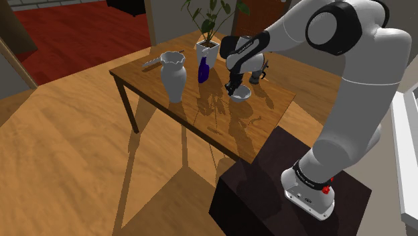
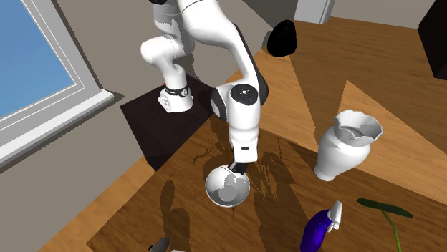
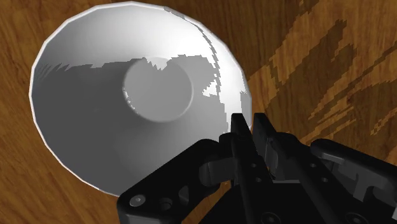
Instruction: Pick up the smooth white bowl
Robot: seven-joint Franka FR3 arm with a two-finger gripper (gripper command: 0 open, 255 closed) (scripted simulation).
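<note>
I see my gripper (image 3: 249,122) pinched narrow on the thin rim of the smooth, round white bowl (image 3: 95,95), with the grainy wooden table (image 3: 305,38) beneath.

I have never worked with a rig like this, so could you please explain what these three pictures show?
The machine is a white robot arm standing on a dark box, with a black two-finger gripper as its hand. One picture looks down from beside the box, one faces the arm across the wooden table, and one comes from a camera on the hand itself. On the table stand a white vase, a blue spray bottle and a potted plant. The fingers are closed on the rim of the white bowl, the thing to be picked up. I cannot tell whether it has left the table.
</note>
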